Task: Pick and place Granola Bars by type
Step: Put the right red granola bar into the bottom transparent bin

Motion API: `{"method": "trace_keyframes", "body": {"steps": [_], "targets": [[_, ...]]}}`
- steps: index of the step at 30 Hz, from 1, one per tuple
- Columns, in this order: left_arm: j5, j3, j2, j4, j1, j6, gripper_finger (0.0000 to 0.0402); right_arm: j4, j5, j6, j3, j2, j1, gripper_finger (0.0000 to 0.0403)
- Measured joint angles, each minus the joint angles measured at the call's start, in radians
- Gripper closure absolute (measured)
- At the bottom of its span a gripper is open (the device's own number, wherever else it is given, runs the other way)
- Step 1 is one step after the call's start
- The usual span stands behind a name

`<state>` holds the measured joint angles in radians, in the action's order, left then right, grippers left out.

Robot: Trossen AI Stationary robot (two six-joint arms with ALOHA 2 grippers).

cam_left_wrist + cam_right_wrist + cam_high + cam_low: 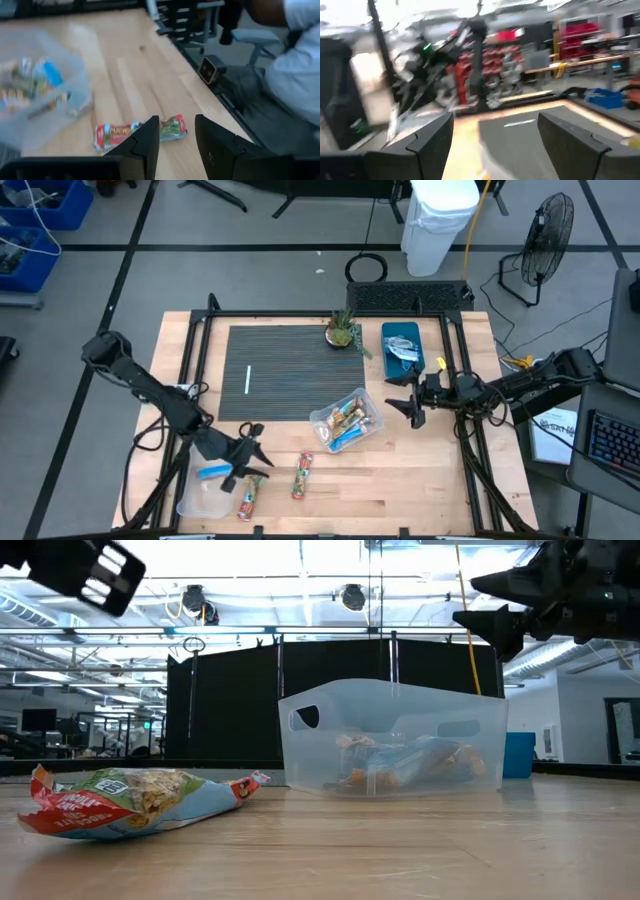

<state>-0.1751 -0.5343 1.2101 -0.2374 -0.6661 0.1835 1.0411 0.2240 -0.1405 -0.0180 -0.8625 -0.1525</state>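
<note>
Nearby, 2 Granola Bars (302, 475) lie between bins (347, 420); both arms' jaws spread, grasping nothing.

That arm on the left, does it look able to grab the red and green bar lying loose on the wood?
Probably yes. The left gripper hangs open beside the red and green bar, which lies alone on bare wooden table, nothing between them.
</note>
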Motion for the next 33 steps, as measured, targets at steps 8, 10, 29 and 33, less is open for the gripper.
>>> {"method": "trace_keyframes", "body": {"steps": [8,10,29,33], "targets": [[-0.049,0.0,-0.134,0.051,0.0,-0.215,0.0273,-0.362,0.025,0.083,-0.245,-0.166,-0.09,0.0124],[-0.091,0.0,-0.198,0.134,-0.005,-0.202,0.0273,-0.395,0.041,0.122,-0.326,-0.252,-0.118,0.0124],[-0.188,0.001,-0.425,0.345,-0.024,-0.173,0.0273,-0.623,0.036,0.579,-1.149,-1.073,-0.288,0.0124],[-0.194,0.001,-0.425,0.371,-0.024,-0.147,0.0273,-0.737,0.036,0.592,-1.255,-1.189,-0.288,0.0124]]}}
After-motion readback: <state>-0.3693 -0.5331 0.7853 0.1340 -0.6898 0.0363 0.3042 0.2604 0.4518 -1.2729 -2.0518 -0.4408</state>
